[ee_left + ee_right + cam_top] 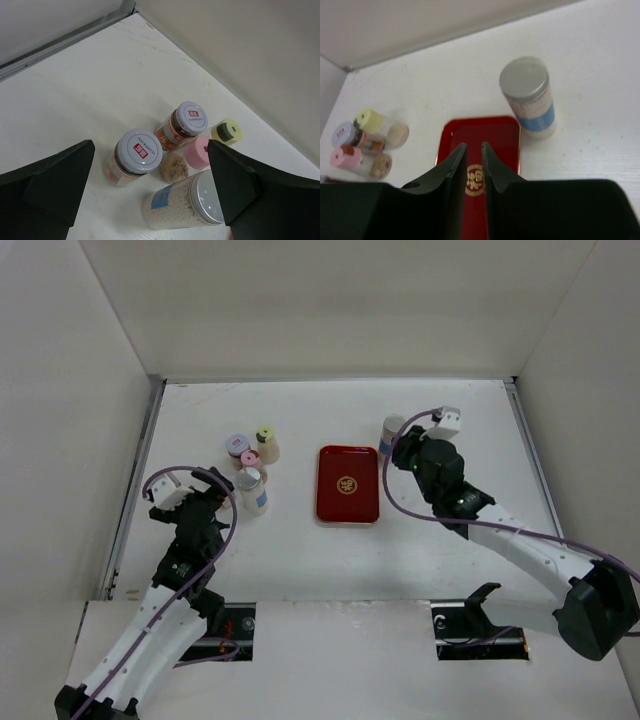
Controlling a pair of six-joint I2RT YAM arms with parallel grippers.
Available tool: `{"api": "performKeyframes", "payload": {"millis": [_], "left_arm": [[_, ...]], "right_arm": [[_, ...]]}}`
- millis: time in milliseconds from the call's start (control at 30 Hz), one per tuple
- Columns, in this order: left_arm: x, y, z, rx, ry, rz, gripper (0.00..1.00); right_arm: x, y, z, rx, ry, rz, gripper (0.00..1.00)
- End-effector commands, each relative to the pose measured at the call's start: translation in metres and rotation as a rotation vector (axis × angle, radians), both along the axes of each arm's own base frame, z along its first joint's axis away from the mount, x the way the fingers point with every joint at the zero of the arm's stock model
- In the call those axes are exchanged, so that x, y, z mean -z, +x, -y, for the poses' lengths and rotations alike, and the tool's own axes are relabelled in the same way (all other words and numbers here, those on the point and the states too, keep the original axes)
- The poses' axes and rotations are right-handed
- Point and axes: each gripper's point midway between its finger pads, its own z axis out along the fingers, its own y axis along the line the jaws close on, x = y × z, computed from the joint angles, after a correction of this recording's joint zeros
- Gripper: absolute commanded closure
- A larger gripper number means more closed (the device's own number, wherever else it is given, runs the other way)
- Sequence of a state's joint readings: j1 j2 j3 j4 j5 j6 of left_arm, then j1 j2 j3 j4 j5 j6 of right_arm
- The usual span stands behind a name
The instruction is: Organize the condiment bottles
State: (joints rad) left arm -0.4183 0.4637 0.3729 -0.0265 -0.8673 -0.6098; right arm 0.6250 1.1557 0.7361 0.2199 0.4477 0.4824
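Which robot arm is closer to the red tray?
Right. The right pincer hangs by the right edge of the tray; the left pincer is farther off, left of the bottles.

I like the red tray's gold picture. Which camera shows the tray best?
The top external view: the flat red rectangular tray shows whole. In the right wrist view the right end effector hides part. The left wrist view misses it.

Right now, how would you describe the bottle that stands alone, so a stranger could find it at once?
Find the red tray in the middle of the table. Just past its far right corner stands one tall bottle with a grey cap and a blue-white label. It is alone there; the other bottles crowd left of the tray.
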Motion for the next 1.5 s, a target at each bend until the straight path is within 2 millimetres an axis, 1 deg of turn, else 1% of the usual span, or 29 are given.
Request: {"api": "performKeyframes", "payload": {"millis": [0,33,67,100,133,167,200,267,300,367,400,433,500,600,667,733,767,833,933,1000,1067,1133,1200,1233,1267,1333,1400,1467], "left_arm": [[0.003,0.006,0.006,0.025,-0.011,-0.001,0.0],[0.004,0.007,0.01,0.043,-0.019,0.007,0.0],[0.003,0.008,0.013,0.053,-0.027,0.025,0.0],[0.005,0.009,0.015,0.063,-0.035,0.037,0.0],[0.007,0.009,0.015,0.063,-0.037,0.043,0.0],[0.01,0.01,0.014,0.066,-0.036,0.038,0.0],[0.011,0.01,0.016,0.08,-0.038,0.037,0.0],[0.014,0.011,0.018,0.101,-0.048,0.043,0.1],[0.014,0.011,0.017,0.101,-0.052,0.046,0.15],[0.014,0.009,0.011,0.087,-0.06,0.059,0.27],[0.015,0.008,0.008,0.081,-0.065,0.062,0.3],[0.016,0.007,0.007,0.08,-0.07,0.064,0.31],[0.019,0.01,0.01,0.106,-0.083,0.057,0.31],[0.028,0.016,0.014,0.129,-0.097,0.026,0.29],[0.034,0.019,0.014,0.139,-0.109,0.013,0.29],[0.034,0.021,0.016,0.157,-0.128,0.016,0.29],[0.035,0.021,0.016,0.16,-0.134,0.018,0.29],[0.037,0.021,0.013,0.15,-0.139,0.02,0.29],[0.038,0.02,0.011,0.148,-0.143,0.019,0.29],[0.035,0.02,0.012,0.155,-0.147,0.03,0.29],[0.036,0.019,0.011,0.149,-0.147,0.034,0.28],[0.036,0.019,0.011,0.152,-0.148,0.034,0.28],[0.034,0.02,0.014,0.164,-0.15,0.036,0.26],[0.034,0.021,0.016,0.175,-0.151,0.033,0.26],[0.033,0.021,0.017,0.181,-0.152,0.034,0.26],[0.035,0.023,0.018,0.183,-0.152,0.025,0.25],[0.038,0.024,0.021,0.198,-0.153,0.018,0.25],[0.036,0.025,0.025,0.221,-0.157,0.023,0.25]], "right_arm": [[-0.046,0.019,0.031,0.113,-0.073,0.056,0.72],[-0.048,0.025,0.039,0.146,-0.105,0.052,0.66],[-0.049,0.032,0.048,0.181,-0.144,0.044,0.52],[-0.048,0.041,0.055,0.213,-0.188,0.027,0.29],[-0.045,0.047,0.058,0.222,-0.211,0.014,0.17],[-0.042,0.055,0.06,0.228,-0.237,-0.006,0.08],[-0.039,0.063,0.06,0.223,-0.253,-0.019,0.04],[-0.029,0.078,0.053,0.196,-0.27,-0.048,0.0],[-0.024,0.084,0.048,0.177,-0.275,-0.065,0.0],[-0.013,0.094,0.041,0.153,-0.291,-0.099,0.0],[-0.005,0.099,0.037,0.14,-0.302,-0.122,0.0],[0.002,0.103,0.035,0.13,-0.312,-0.141,0.0],[0.016,0.11,0.029,0.111,-0.331,-0.171,0.0],[0.034,0.114,0.021,0.085,-0.343,-0.205,0.0],[0.042,0.119,0.02,0.086,-0.343,-0.219,0.0],[0.047,0.126,0.021,0.093,-0.343,-0.221,0.0],[0.049,0.129,0.02,0.094,-0.344,-0.224,0.03],[0.05,0.137,0.017,0.092,-0.348,-0.214,0.16],[0.044,0.144,0.014,0.099,-0.344,-0.188,0.36],[0.033,0.144,0.016,0.119,-0.334,-0.153,0.46],[0.013,0.14,0.024,0.155,-0.321,-0.107,0.47],[-0.013,0.133,0.033,0.184,-0.308,-0.048,0.48],[-0.036,0.12,0.03,0.173,-0.29,0.004,0.49],[-0.043,0.113,0.026,0.158,-0.283,0.019,0.49],[-0.048,0.107,0.021,0.141,-0.277,0.031,0.5],[-0.05,0.098,0.01,0.104,-0.274,0.036,0.5],[-0.047,0.09,-0.006,0.057,-0.264,0.034,0.5],[-0.041,0.086,-0.018,0.024,-0.257,0.031,0.49]]}}
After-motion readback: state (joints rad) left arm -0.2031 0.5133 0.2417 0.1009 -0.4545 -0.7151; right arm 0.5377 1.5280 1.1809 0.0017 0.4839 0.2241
